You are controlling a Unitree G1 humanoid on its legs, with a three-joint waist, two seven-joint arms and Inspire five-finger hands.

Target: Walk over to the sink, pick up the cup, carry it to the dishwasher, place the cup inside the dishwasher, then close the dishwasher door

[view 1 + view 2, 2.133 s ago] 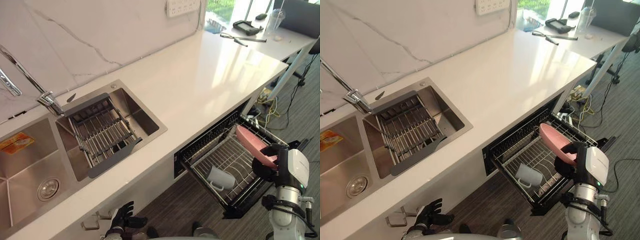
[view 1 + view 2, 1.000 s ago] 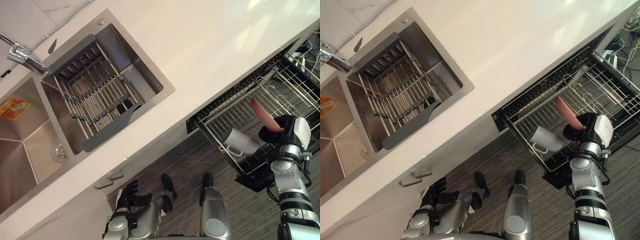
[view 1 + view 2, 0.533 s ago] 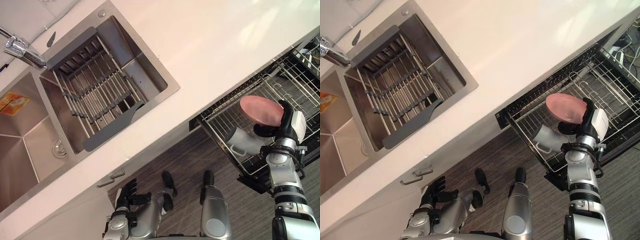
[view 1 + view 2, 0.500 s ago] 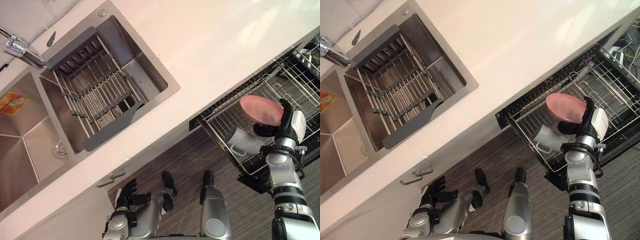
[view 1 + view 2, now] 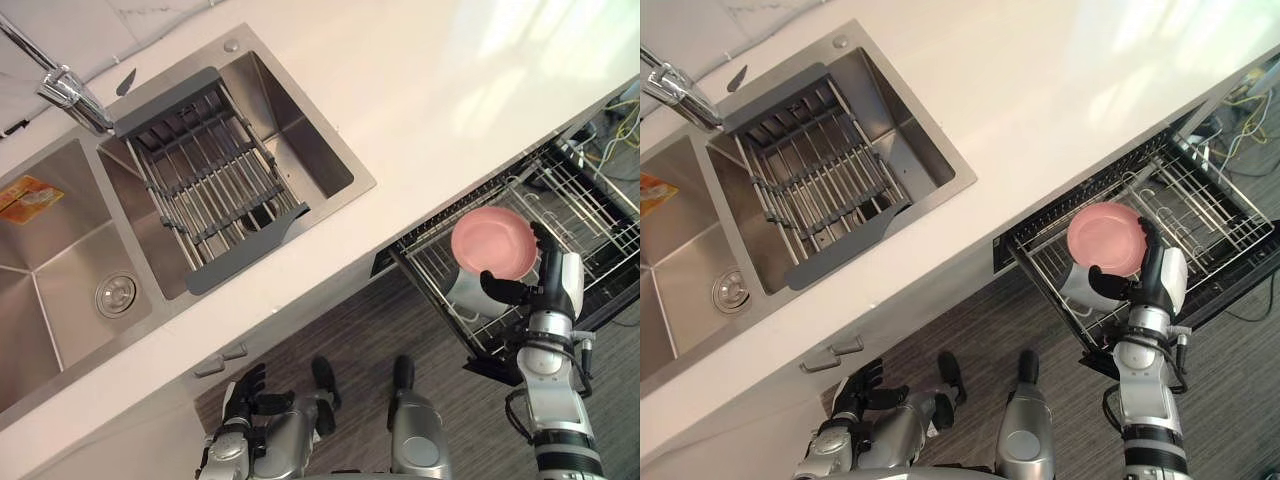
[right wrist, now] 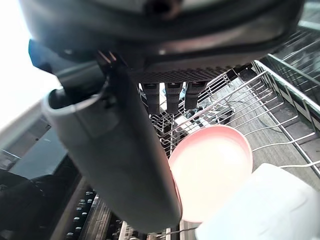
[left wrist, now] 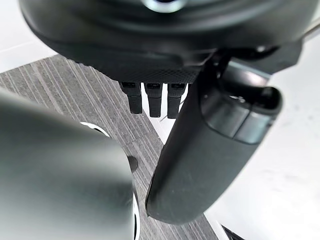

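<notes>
The fingers [image 5: 543, 240] of my right hand [image 5: 540, 290] are spread open beside the pink plate [image 5: 492, 243] just above the white cup [image 5: 466, 291] lying in the pulled-out dishwasher rack [image 5: 600, 220]; my left hand [image 5: 243, 395] hangs open.

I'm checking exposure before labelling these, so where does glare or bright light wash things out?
Left eye view: strong glare whitens the countertop toward its upper right; the sink steel gives only soft reflections; the left hand hangs open below the countertop. Right wrist view: the pink plate beside the right hand is washed pale at its middle.
</notes>
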